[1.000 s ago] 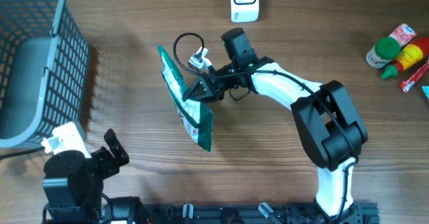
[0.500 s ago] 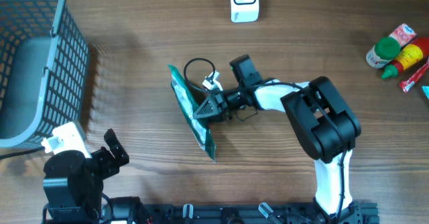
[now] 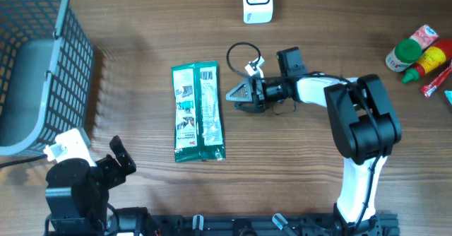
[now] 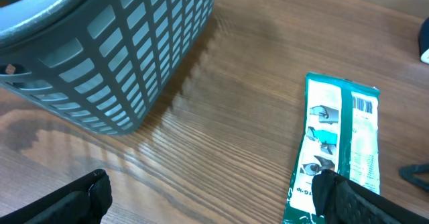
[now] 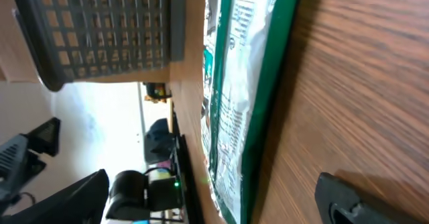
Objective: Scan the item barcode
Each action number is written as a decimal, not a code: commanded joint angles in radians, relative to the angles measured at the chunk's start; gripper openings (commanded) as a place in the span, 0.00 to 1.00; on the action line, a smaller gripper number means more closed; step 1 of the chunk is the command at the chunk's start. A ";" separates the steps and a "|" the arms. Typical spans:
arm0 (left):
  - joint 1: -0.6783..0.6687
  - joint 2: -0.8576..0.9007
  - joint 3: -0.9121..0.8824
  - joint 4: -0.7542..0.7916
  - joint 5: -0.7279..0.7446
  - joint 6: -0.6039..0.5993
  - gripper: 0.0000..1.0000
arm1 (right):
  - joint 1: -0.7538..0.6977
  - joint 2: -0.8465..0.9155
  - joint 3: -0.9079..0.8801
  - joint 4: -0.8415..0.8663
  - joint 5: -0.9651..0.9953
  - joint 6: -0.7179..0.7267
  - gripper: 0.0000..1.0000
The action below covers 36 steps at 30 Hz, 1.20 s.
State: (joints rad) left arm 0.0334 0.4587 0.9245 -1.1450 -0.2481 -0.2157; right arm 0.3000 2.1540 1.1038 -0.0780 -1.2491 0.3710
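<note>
overhead – packet (image 3: 198, 112) flat on wooden table (image 3: 134, 66); left gripper (image 4: 211, 187), right gripper (image 3: 239, 96) splayed wide, empty.

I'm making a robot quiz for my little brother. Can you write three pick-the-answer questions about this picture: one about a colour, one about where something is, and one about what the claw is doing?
1. What colour is the basket? A red; B grey-blue; C yellow.
2. Where is the green packet? A inside the basket; B flat on the table; C in a claw.
3. What is the right claw doing? A open, holding nothing; B shut on the packet; C shut on the basket.
Answers: B, its mesh walls look grey-blue; B, it lies flat on the wood, left of the claw; A, it is spread wide and the packet lies apart from it.
</note>
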 commanded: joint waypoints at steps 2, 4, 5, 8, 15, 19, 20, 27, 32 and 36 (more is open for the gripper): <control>-0.005 -0.003 0.003 0.003 0.005 0.002 1.00 | 0.138 0.018 -0.003 -0.002 0.385 0.021 1.00; -0.005 -0.003 0.003 0.003 0.005 0.002 1.00 | 0.188 0.018 -0.003 -0.016 0.513 0.087 1.00; -0.005 -0.003 0.003 0.003 0.005 0.002 1.00 | 0.217 0.019 -0.003 -0.015 0.520 0.117 1.00; -0.005 -0.003 0.003 0.003 0.005 0.002 1.00 | 0.249 0.020 -0.003 -0.031 0.594 0.235 1.00; -0.005 -0.003 0.003 0.003 0.005 0.002 1.00 | 0.260 0.098 -0.003 -0.010 0.640 0.420 0.05; -0.005 -0.003 0.003 0.003 0.005 0.002 1.00 | 0.258 0.103 -0.003 0.081 0.582 0.353 0.04; -0.005 -0.003 0.003 0.003 0.005 0.002 1.00 | 0.254 0.095 -0.003 0.084 0.573 0.333 0.04; -0.005 -0.003 0.003 0.003 0.005 0.002 1.00 | 0.201 -0.142 -0.003 -0.124 0.483 -0.019 0.04; -0.005 -0.003 0.003 0.003 0.005 0.002 1.00 | 0.191 -0.309 -0.003 -0.397 0.565 -0.279 0.05; -0.005 -0.003 0.003 0.003 0.005 0.002 1.00 | 0.191 -0.470 0.034 -0.593 0.990 -0.349 0.04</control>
State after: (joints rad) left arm 0.0334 0.4587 0.9245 -1.1450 -0.2478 -0.2157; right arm 0.4911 1.7985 1.1030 -0.5865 -0.5877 0.1570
